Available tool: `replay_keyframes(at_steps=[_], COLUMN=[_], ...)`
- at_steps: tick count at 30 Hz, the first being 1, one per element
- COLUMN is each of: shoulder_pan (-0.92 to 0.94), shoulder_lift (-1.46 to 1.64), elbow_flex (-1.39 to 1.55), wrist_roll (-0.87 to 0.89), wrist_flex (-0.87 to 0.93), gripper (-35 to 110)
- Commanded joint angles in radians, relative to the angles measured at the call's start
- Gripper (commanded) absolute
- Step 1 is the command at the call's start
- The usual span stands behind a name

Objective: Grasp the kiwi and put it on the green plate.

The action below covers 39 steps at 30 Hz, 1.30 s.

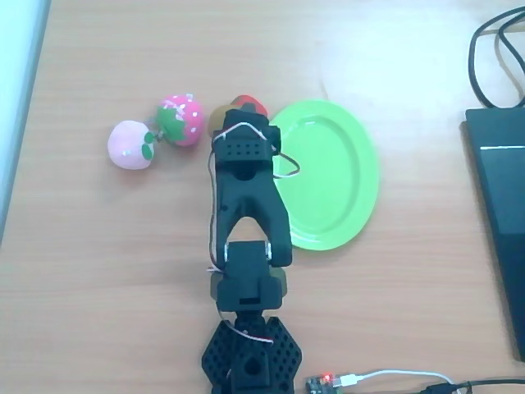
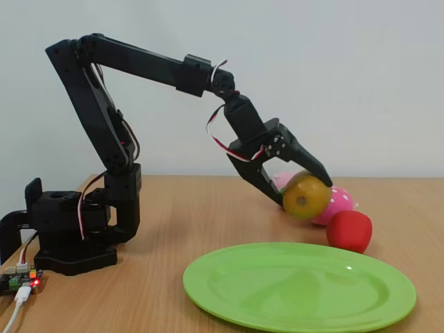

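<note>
My claw point(image 2: 300, 189) was clamped around the kiwi point(image 2: 306, 195), one black finger over its top and the other under its left side in the fixed view, and the fruit hung clear above the wooden table point(image 2: 194, 208). From overhead, just a sliver of the kiwi point(image 1: 221, 116) showed at about 10 o'clock from my wrist block, touching a small red toy fruit point(image 1: 248, 104) at 12 o'clock. The green plate point(image 1: 344, 176) lay flat at 3 o'clock of my arm, its left edge tucked beneath my forearm. The pink-and-green strawberry point(image 1: 181, 120) sat at 9 o'clock from the kiwi, and the pale pink peach point(image 1: 130, 146) rested just beside it, further left. In the fixed view, the plate point(image 2: 298, 286) lay nearest the camera.
</note>
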Motion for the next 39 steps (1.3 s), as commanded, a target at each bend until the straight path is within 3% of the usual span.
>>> replay_keyframes(at_steps=[1,18,24,39], shoulder_pan=[0.057,0.276,0.296,0.403], shoulder_lift=[0.067,0.025,-0.04,-0.137], elbow_flex=[0.029,0.057,-0.014,-0.063], wrist_roll=[-0.008,-0.034,-0.003,-0.008], wrist_flex=[-0.005,0.018,0.124,0.161], gripper=[23,20,23,25])
